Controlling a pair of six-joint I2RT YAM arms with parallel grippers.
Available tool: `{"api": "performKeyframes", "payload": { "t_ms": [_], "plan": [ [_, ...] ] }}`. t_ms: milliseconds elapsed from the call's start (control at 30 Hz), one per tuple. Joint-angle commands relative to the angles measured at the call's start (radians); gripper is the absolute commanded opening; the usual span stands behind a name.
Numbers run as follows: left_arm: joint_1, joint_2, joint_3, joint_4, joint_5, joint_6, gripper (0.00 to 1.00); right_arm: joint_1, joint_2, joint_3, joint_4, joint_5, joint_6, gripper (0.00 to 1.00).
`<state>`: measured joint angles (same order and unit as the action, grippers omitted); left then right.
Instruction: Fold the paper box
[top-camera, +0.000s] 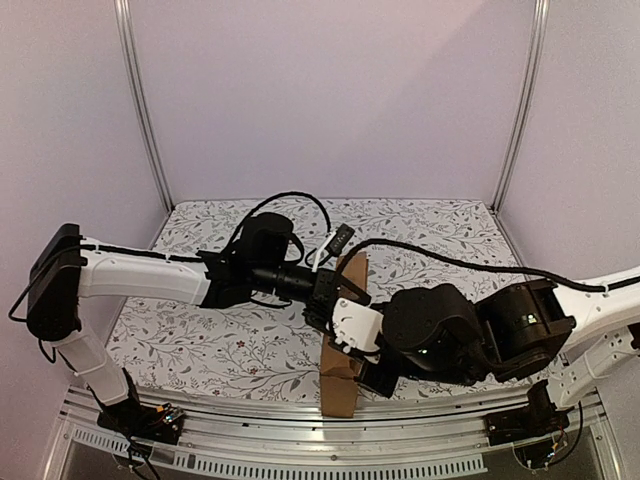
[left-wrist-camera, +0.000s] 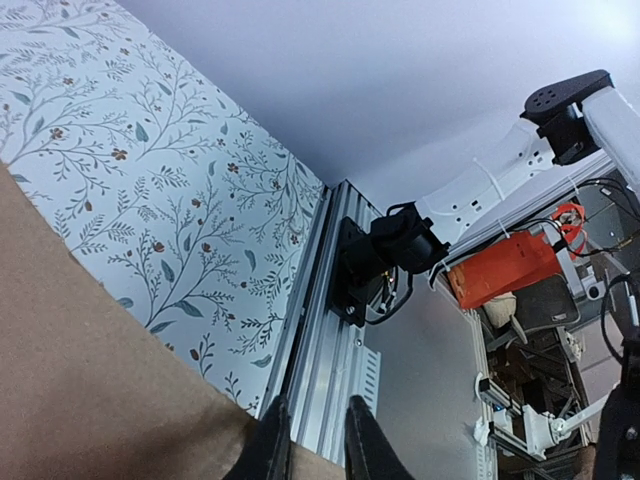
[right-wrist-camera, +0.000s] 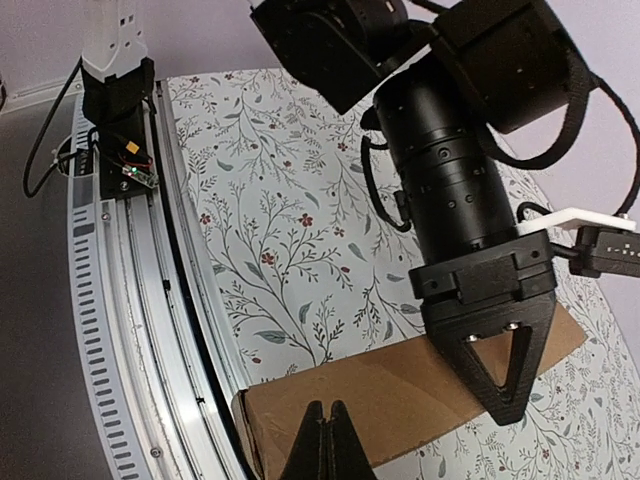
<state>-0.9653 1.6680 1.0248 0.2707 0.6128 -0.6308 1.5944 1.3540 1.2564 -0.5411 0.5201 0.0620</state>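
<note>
Black fingers of my right gripper (right-wrist-camera: 325, 440) are pinching fully together, tips touching the side of the plain brown corrugated cardboard paper box (right-wrist-camera: 400, 400). That box is standing on edge at the near edge of the floral-patterned table (top-camera: 200, 340), just between my two grippers. My left gripper (left-wrist-camera: 315, 440) is clamping the box's upper edge, with cardboard showing between its narrowly parted fingers.

One paper box (top-camera: 340, 392), two arms (top-camera: 140, 275) (top-camera: 600, 300), two pincers (right-wrist-camera: 503, 398) (right-wrist-camera: 325, 440).
</note>
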Motion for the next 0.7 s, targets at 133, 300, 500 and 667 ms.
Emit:
{"api": "performKeyframes", "payload": {
  "t_ms": [133,300,500,667],
  "plan": [
    [-0.006,0.063,-0.072,-0.248,-0.061,0.022,0.19,-0.009,0.054,-0.196,0.079,-0.071,0.17,0.0],
    [-0.007,0.065,-0.07,-0.244,-0.059,0.022,0.19,-0.003,-0.012,-0.244,0.049,-0.074,0.267,0.0],
    [-0.007,0.064,-0.067,-0.244,-0.061,0.021,0.19,-0.002,-0.022,-0.098,0.042,-0.048,0.145,0.0],
    [-0.007,0.06,-0.068,-0.246,-0.063,0.022,0.19,-0.002,0.0,-0.051,0.075,-0.077,0.093,0.0]
  ]
}}
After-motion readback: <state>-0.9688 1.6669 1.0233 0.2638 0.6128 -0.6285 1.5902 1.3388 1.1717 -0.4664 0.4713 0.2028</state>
